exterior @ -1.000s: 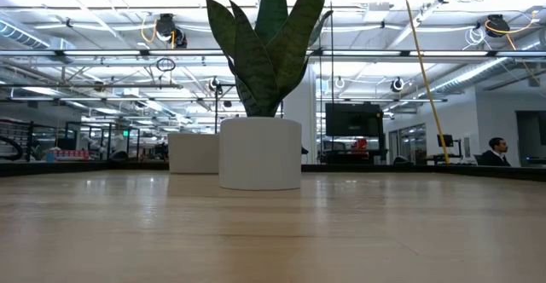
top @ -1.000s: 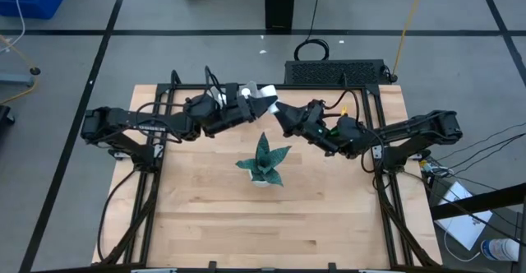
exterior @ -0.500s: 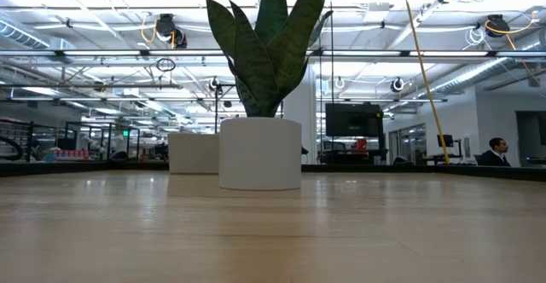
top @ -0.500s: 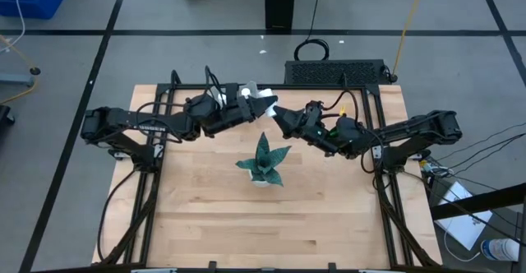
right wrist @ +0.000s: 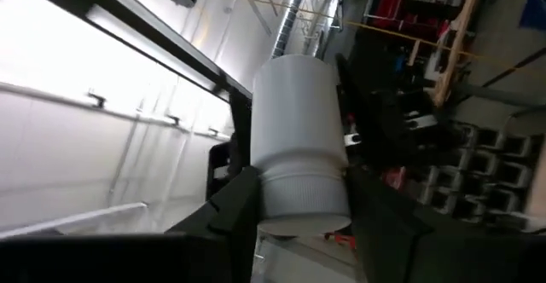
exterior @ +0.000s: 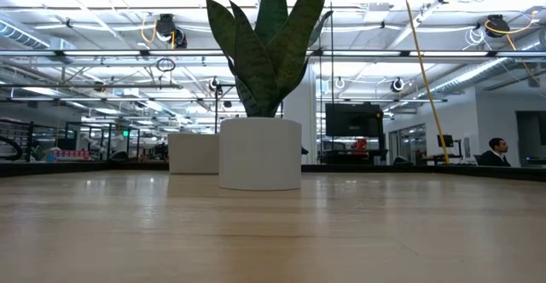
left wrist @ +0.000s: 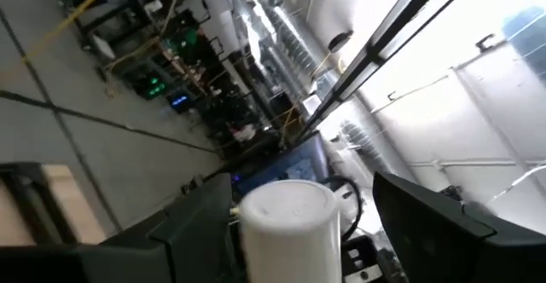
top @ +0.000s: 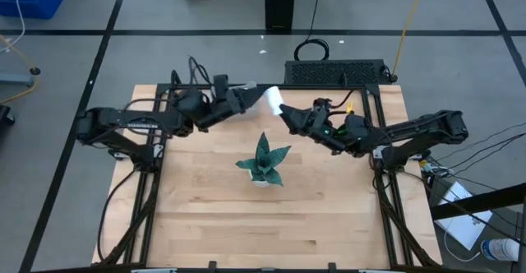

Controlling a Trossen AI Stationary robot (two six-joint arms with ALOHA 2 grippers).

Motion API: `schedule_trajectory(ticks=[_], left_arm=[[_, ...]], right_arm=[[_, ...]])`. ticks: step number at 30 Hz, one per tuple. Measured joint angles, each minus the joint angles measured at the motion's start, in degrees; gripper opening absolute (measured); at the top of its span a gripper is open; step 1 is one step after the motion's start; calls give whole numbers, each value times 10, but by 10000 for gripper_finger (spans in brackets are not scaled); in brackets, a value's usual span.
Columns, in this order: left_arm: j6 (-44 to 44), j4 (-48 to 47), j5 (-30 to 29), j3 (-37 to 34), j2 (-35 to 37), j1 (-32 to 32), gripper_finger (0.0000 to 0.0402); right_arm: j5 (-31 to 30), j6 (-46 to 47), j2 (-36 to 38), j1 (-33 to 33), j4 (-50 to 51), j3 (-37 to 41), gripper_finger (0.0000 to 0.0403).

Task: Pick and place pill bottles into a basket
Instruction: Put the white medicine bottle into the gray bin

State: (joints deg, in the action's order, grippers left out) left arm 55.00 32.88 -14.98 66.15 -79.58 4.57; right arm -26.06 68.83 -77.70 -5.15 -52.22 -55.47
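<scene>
A white pill bottle hangs in the air over the table's far middle, between my two grippers. My right gripper is shut on it and comes in from the right. My left gripper is open just left of the bottle. In the left wrist view its fingers stand on either side of the bottle's free end, with a wide gap on one side. Beyond the plant's pot, a pale box that may be the basket rests on the table in the low view. The arms hide it in the high view. My right gripper pinches the bottle's ribbed cap end between its two fingers, one on each side. The fingers slant upward from the table's right, and the bottle's body sticks out beyond them, lifted clear. My left gripper: one finger stands close beside the bottle; I cannot tell whether it touches.
A potted plant with tall green leaves stands mid-table in a white pot, below and nearer than the grippers. Black frame rails run along the table's left and right sides. A dark box sits past the far edge.
My left gripper has let go of the bottle and is still just left of it. The bottle has stayed with my right gripper, shifted slightly to the right, and now slants.
</scene>
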Motion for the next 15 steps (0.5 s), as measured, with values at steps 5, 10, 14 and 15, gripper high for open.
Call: schedule_trajectory(ticks=[5,10,14,15], left_arm=[[-55,-122,15,0,63,7,281],[-73,-305,-2,0,128,9,261],[-75,-392,10,0,156,9,248],[-75,-398,21,0,156,9,245]], right_arm=[[0,-47,70,-2,131,20,139],[9,-110,144,-2,315,20,139],[97,-116,199,6,460,20,139],[132,-107,212,10,493,20,139]])
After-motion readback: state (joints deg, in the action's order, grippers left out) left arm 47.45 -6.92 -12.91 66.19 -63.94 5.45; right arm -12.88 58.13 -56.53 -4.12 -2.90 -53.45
